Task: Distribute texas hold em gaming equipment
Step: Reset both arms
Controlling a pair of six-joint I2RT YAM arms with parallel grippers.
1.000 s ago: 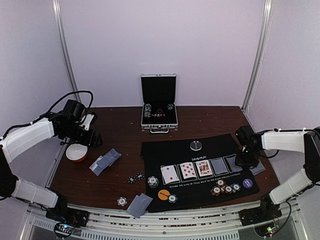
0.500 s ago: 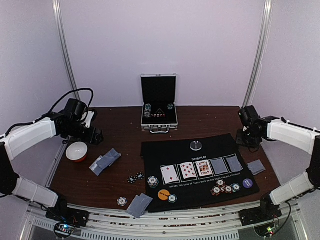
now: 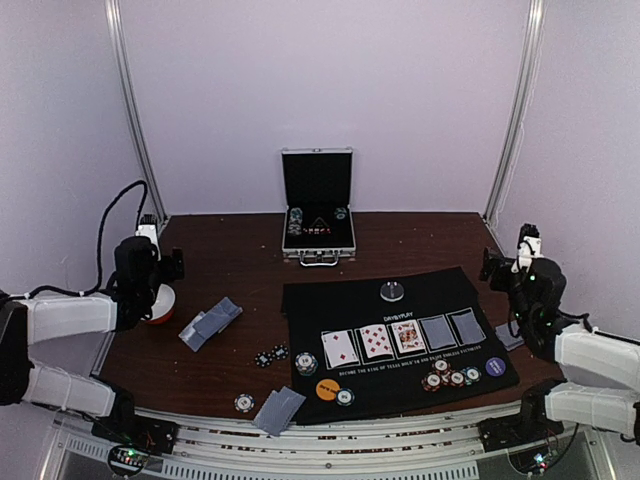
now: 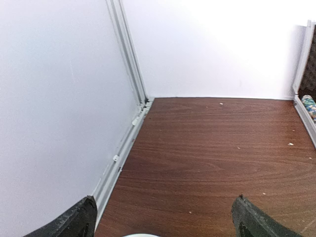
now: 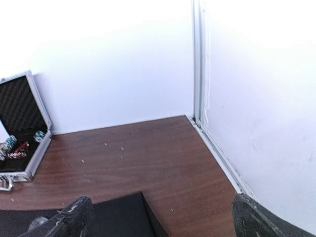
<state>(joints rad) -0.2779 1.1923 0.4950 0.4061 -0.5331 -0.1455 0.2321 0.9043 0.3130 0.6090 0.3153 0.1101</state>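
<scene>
On the black mat (image 3: 330, 300), playing cards (image 3: 400, 338) lie flat with poker chips (image 3: 450, 378) near its front edge; we judge them light, thin and slick, best pinched by an edge, while our left end effector (image 4: 165, 219) and right end effector (image 5: 165, 217) gape wide, empty.

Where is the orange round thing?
In the top view, the orange disc lies on the black mat near its front left corner, beside a poker chip, in front of the face-up cards.

Bright, even light; blown-out whites
</scene>
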